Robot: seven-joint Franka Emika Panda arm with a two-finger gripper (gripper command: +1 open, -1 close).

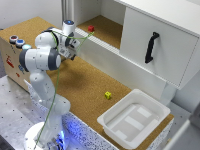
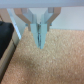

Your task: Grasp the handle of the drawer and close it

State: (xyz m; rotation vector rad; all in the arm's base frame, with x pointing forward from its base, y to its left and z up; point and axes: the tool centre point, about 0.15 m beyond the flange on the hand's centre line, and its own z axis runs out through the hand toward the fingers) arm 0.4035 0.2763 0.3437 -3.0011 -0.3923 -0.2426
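In the exterior view my gripper [image 1: 75, 51] hangs over the cork surface [image 1: 85, 85], near the white ledge at the back. The wrist view shows the gripper [image 2: 40, 41] pointing down at the cork, its two pale fingers [image 2: 36, 31] pressed together with nothing between them. A cork-topped wooden box [image 1: 11, 60] stands at the exterior view's left, behind my arm. The drawer and its handle are not clearly in view. A dark shape [image 2: 4, 34] sits at the edge of the wrist view, and I cannot tell what it is.
A white cabinet door [image 1: 160, 45] with a long black handle [image 1: 151, 47] fills the exterior view's right. A white plastic tub [image 1: 134, 120] stands at the front right, a small yellow cube [image 1: 107, 95] on the cork, and a red object [image 1: 91, 29] at the back.
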